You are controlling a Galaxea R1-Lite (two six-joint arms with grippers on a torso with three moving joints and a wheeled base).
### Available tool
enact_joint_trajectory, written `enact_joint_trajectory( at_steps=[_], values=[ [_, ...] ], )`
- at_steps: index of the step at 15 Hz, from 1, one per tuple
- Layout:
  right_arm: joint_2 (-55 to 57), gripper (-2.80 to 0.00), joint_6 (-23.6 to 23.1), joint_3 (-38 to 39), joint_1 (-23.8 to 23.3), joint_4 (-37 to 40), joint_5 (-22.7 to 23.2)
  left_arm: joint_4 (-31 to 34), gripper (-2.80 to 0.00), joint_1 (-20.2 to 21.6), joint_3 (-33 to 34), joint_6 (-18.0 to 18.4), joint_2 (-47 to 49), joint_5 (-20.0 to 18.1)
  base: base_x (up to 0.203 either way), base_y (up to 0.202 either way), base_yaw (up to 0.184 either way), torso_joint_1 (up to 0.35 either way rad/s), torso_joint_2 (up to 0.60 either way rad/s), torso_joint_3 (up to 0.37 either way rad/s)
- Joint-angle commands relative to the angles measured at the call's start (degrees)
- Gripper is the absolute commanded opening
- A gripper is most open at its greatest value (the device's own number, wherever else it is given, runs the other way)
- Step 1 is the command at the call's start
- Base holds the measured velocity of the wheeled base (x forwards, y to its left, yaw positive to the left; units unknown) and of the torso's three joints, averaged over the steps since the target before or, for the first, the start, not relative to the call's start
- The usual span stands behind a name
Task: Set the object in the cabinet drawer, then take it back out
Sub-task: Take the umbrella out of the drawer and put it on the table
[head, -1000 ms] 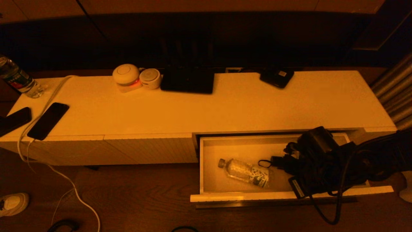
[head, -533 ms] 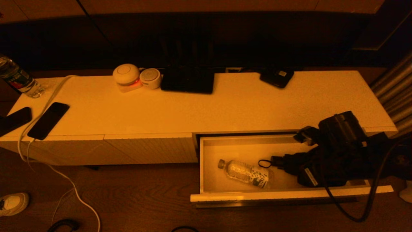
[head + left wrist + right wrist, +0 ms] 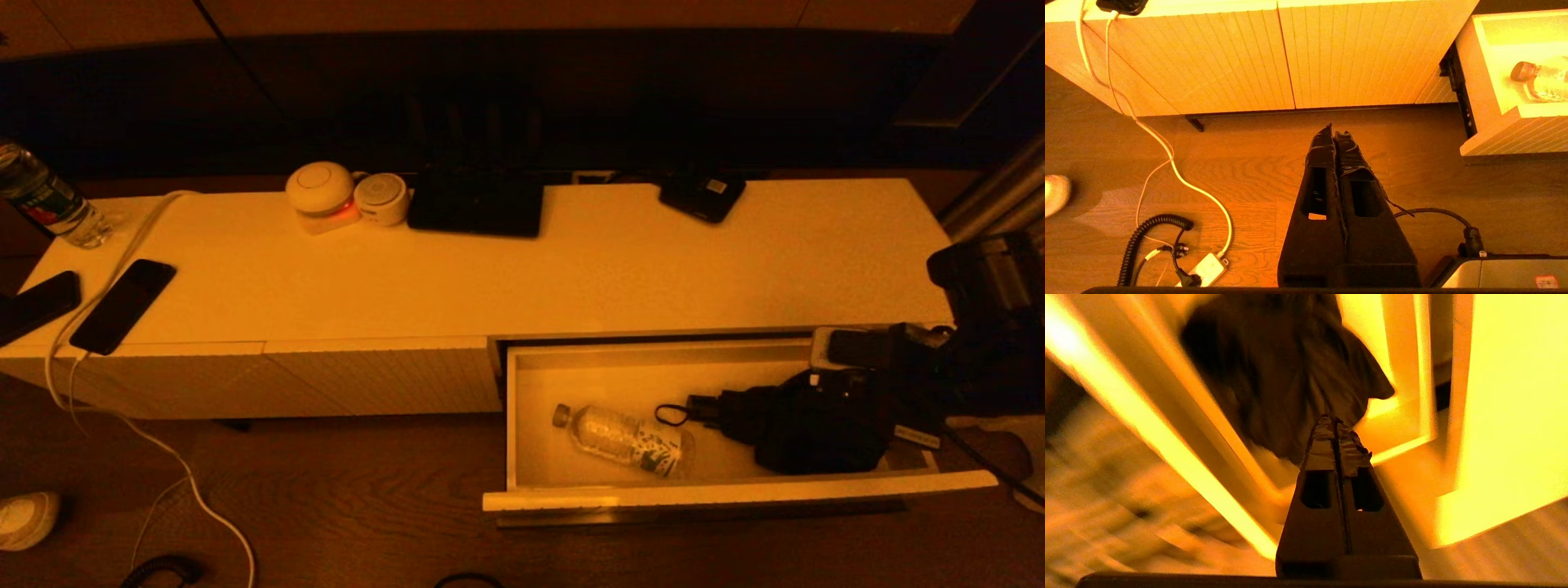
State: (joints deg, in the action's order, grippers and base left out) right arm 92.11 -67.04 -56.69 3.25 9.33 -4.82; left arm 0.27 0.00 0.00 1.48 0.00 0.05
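The cabinet drawer [image 3: 694, 494] stands pulled out at the right of the white cabinet. Inside lie a folded black umbrella [image 3: 808, 425] with a strap loop and a clear water bottle [image 3: 624, 438]. My right gripper [image 3: 820, 351] hovers shut at the drawer's back right corner, just above the umbrella's end, with nothing between its fingers. The right wrist view has the shut gripper [image 3: 1335, 421] over the umbrella's dark cloth [image 3: 1290, 375]. My left gripper [image 3: 1334, 132] hangs shut and empty over the wooden floor, left of the drawer [image 3: 1490, 122] and the bottle [image 3: 1541, 77].
On the cabinet top sit two phones [image 3: 122, 306], another bottle [image 3: 45, 200], two round white devices [image 3: 320, 192], a flat black slab [image 3: 476, 204] and a small black box [image 3: 702, 194]. A white cable [image 3: 1167, 159] runs down to a floor power strip [image 3: 1204, 269].
My right arm has pulled up and to the right, out of the drawer. The umbrella it was over stays lying in the drawer. The bottle has not moved.
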Motion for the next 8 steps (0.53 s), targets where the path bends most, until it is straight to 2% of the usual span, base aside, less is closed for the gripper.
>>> enact_joint_trajectory(
  at_steps=[1, 3, 7, 8],
  values=[
    [0.5, -2.80, -15.9, -2.1, -2.6, 3.7, 0.9, 0.0, -2.80, 0.0, 0.0, 0.0, 0.0, 0.0, 0.000, 0.000, 0.000, 0.000, 0.00, 0.000],
    [2.7, -2.80, -23.2, -2.7, -4.6, 8.0, 1.7, 0.0, -2.80, 0.0, 0.0, 0.0, 0.0, 0.0, 0.000, 0.000, 0.000, 0.000, 0.00, 0.000],
    [8.4, -2.80, -25.2, -5.9, -5.1, 9.5, 7.0, 0.0, -2.80, 0.0, 0.0, 0.0, 0.0, 0.0, 0.000, 0.000, 0.000, 0.000, 0.00, 0.000],
    [9.2, 0.00, -25.2, -6.6, -5.2, 9.6, 7.9, 0.0, -2.80, 0.0, 0.0, 0.0, 0.0, 0.0, 0.000, 0.000, 0.000, 0.000, 0.00, 0.000]
  ],
)
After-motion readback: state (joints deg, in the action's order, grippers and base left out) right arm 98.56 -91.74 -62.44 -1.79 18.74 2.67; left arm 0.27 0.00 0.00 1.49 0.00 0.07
